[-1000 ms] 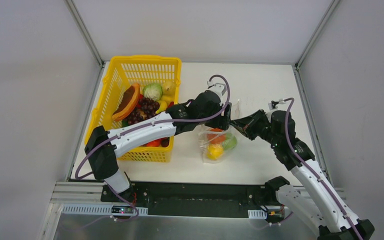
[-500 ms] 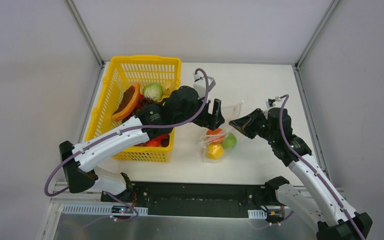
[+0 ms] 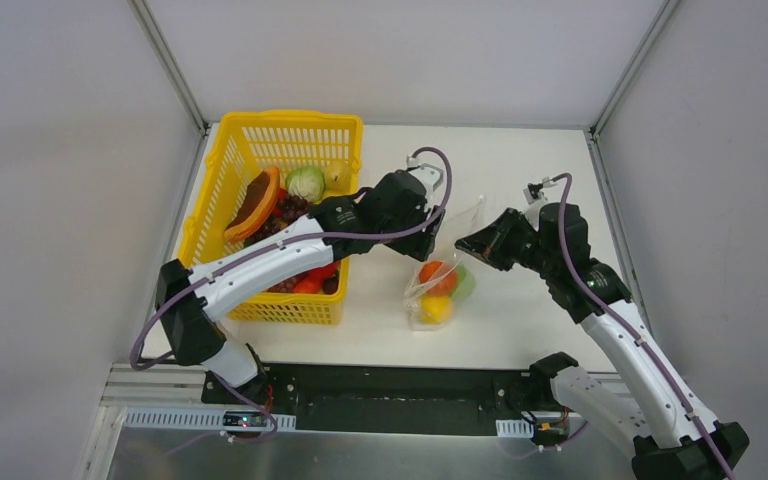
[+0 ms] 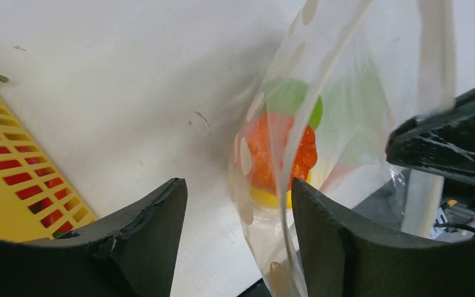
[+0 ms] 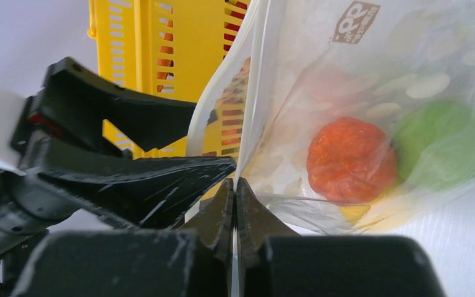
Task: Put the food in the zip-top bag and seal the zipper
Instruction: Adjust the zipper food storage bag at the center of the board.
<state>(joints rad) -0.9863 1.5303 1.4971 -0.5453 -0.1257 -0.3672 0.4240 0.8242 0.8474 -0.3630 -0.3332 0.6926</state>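
The clear polka-dot zip-top bag (image 3: 441,288) lies right of the basket and holds food: an orange piece (image 3: 434,274), a green piece (image 3: 463,282) and a yellow piece (image 3: 434,309). My right gripper (image 3: 466,243) is shut on the bag's mouth edge and holds it up; in the right wrist view its jaws (image 5: 235,187) pinch the white zipper strip (image 5: 248,105). My left gripper (image 3: 426,238) is open at the mouth. In the left wrist view (image 4: 238,207) the bag's edge (image 4: 284,204) hangs between its fingers, close to the right finger (image 4: 346,241).
The yellow lattice basket (image 3: 222,170) stands at the left with more food, including cabbage (image 3: 306,183), grapes (image 3: 285,222) and a papaya slice (image 3: 254,205). The left arm's forearm crosses over the basket's near half. Walls close in the table on the left, back and right.
The left arm shifted a little, staying near the bag's mouth. The right gripper rose slightly with the bag edge, and the bag and its food shifted.
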